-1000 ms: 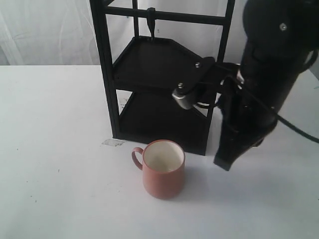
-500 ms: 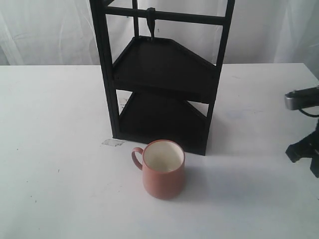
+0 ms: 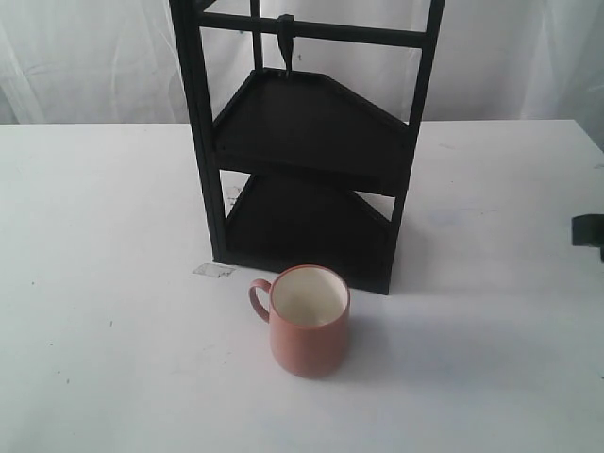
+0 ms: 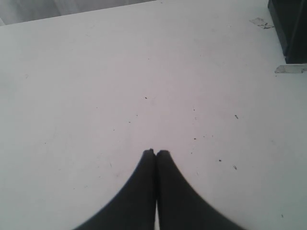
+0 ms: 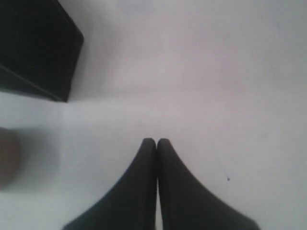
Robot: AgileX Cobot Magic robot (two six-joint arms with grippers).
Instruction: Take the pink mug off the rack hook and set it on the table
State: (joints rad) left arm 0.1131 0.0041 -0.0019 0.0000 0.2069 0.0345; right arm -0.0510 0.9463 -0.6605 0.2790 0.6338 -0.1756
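Exterior view | pink mug (image 3: 310,330) upright on table (image 3: 113,283), handle pointing left | left pincer (image 4: 156,152), right pincer (image 5: 156,140) clenched

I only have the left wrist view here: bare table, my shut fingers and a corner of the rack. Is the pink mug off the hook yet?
Observer: Yes. In the exterior view the pink mug stands upright on the table in front of the rack, and nothing hangs on the rack hook.
Operator: Is the right gripper on it?
Observer: No. The right gripper is shut on nothing, over bare table and apart from the mug.
Operator: Which way does the handle face?
Observer: The handle points toward the left of the exterior view, the left arm's side.
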